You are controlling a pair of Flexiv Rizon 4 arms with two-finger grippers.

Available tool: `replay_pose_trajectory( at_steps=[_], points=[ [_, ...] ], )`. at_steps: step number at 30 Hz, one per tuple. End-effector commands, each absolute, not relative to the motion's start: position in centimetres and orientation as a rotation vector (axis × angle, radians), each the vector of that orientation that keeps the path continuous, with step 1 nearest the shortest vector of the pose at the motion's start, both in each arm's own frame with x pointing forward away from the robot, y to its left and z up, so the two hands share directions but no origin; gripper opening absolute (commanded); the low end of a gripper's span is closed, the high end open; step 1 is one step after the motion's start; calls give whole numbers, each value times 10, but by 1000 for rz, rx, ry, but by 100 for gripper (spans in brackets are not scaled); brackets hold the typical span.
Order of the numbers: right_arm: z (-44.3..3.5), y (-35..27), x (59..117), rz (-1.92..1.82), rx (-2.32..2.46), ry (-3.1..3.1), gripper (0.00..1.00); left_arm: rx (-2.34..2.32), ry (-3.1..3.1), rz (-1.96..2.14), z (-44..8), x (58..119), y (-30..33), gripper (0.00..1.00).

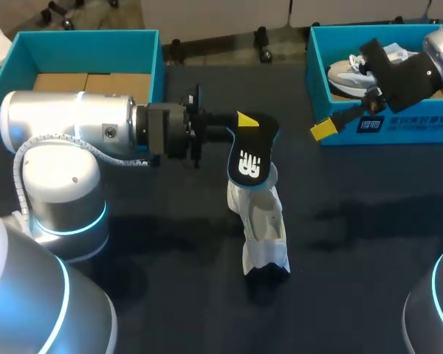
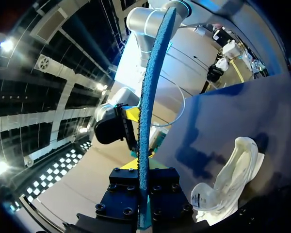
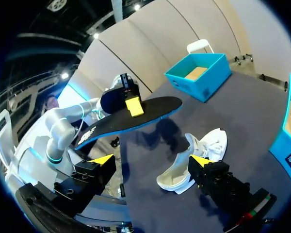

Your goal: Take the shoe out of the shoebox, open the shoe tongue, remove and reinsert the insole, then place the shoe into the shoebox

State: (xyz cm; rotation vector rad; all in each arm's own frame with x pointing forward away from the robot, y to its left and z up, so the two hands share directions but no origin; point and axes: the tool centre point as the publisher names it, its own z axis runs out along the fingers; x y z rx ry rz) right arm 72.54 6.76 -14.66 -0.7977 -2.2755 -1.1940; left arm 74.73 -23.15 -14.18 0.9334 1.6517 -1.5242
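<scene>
Found left gripper clamped on insole, holding it over shoe lying mid-table. Found right gripper spread wide, empty, near shoebox. Risk: could snag insole on collar and shove the unheld shoe.

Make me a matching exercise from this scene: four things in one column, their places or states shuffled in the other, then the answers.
Things
1. insole
2. white shoe
3. right hand
4. left shoebox

States
A. fingers apart, nothing between them
B. lying on the table
C. no shoe inside
D. clamped in the left hand

Pairs: 1-D, 2-B, 3-A, 4-C
</scene>
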Motion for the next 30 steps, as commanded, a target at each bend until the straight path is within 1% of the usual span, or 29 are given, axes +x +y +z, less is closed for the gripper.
replay_pose_trajectory(
  at_steps=[1, 5, 13, 17, 30],
  points=[
    [-147, 68, 726, -1193, -799, -2276, 100, 941, 1670, -1537, -142, 745, -231, 0],
    [-145, 63, 724, -1206, -757, -2402, 100, 965, 1743, -1595, -141, 738, -227, 0],
    [-156, 48, 728, -1127, -475, -2641, 100, 954, 1903, -1614, -147, 726, -221, 0],
    [-164, 48, 726, -1151, -329, -2710, 100, 933, 1998, -1616, -157, 722, -222, 0],
    [-164, 48, 726, -1151, -329, -2710, 100, 858, 2232, -1644, -172, 705, -224, 0]
  ],
)
